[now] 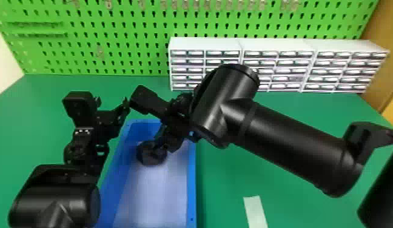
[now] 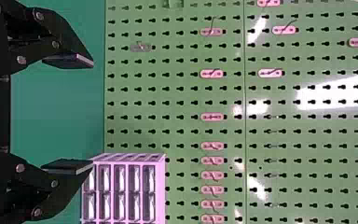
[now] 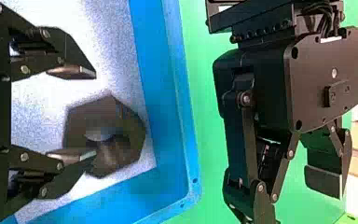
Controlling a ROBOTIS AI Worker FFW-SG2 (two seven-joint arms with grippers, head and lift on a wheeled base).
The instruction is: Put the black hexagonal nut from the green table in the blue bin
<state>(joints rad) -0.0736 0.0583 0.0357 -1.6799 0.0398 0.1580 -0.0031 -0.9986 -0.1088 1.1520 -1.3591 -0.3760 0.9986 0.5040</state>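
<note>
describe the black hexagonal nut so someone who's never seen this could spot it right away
On the green table, find the blue bin. Look towards its far end, over the pale lining, by the right tool. The black hexagonal nut is the chunky six-sided block with an opening in its middle, unlike the jointed black tool beside it.

My right arm point(image 1: 283, 142) is smooth black tubing, centre right in the head view; round screws point(image 3: 334, 73) and black cables point(image 3: 326, 16) mark my boxy left arm point(image 3: 324, 95), upper right in the right wrist view.
</note>
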